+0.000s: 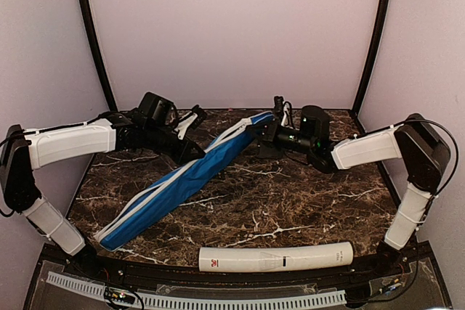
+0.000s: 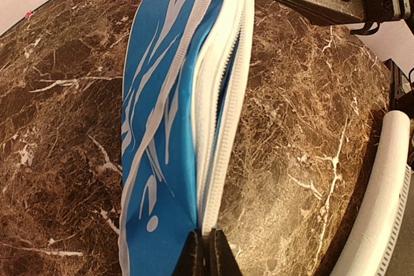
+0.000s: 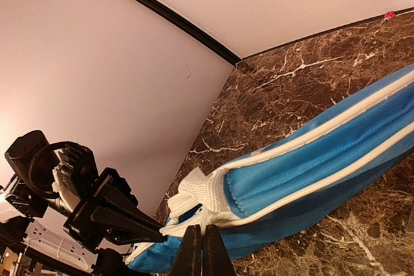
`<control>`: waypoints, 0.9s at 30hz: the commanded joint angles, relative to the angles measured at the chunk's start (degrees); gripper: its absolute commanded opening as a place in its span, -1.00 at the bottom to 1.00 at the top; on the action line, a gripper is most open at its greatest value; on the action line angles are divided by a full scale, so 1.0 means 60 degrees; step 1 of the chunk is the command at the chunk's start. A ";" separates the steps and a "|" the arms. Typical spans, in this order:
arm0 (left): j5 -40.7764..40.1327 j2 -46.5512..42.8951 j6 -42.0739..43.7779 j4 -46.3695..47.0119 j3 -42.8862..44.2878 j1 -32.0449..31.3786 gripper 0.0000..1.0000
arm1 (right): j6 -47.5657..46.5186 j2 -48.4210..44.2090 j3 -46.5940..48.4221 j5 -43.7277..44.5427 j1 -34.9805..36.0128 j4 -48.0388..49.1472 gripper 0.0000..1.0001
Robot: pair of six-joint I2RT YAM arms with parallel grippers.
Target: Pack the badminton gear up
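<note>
— Left gripper point(image 1: 195, 153) of mine is pinched shut on the zip bag point(image 1: 182, 183), roughly midway along its length. From my wrist camera, the fingertips point(image 2: 194, 256) press together on the white zipper trim, right where its two edges meet.

— And the other one?

— My right gripper point(image 1: 254, 127) is closed as well, at the bag's far end. Its tips come together on the bunched white trim there. I cannot tell whether that end touches the table point(image 1: 290, 186).

— Is the zip done up?

— Not in the stretch between my grippers. From the left wrist I see the white edges parted, with a dark slit between them. Elsewhere I cannot tell.

— Where is the bag?

— Held up at a slant over the marble top. Its narrow end is towards the near-left corner beside my left arm, and its other end is at the back middle, between my two arms.

— Anything else of the kit in sight?

— The white tube point(image 1: 276, 258) lies on its side along the near edge, well apart from the bag and from both grippers. It carries a red mark near its left end.
</note>
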 commanded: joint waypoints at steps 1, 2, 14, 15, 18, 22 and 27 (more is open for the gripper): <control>0.0616 -0.0252 -0.0159 0.0708 0.0003 0.0017 -1.00 | 0.0058 0.0248 0.0222 -0.0523 0.0477 0.0798 -1.00; 0.0683 -0.0223 -0.0169 0.0731 0.0015 0.0017 -1.00 | 0.0075 0.0305 0.0243 -0.0570 0.0628 0.0798 -1.00; 0.1533 0.0103 -0.0418 0.0733 0.0334 0.0017 -0.76 | 0.0154 0.0661 -0.0072 -0.0276 0.1584 0.0958 -1.00; 0.1612 0.0164 -0.0438 0.0694 0.0452 0.0017 -0.58 | 0.0096 0.0583 -0.0074 -0.0206 0.1570 0.0876 -1.00; 0.1706 0.0418 -0.0515 0.0594 0.0970 0.0017 -0.11 | -0.0096 0.0380 -0.0107 -0.0067 0.1562 0.0704 -1.00; 0.1508 0.1061 -0.0714 0.0297 0.1935 0.0017 0.12 | -0.0221 0.0209 -0.0180 0.0017 0.1549 0.0637 -1.00; 0.1443 0.2251 -0.0822 -0.0310 0.3571 0.0016 0.23 | -0.0153 0.0120 -0.0355 0.0038 0.1549 0.0845 -1.00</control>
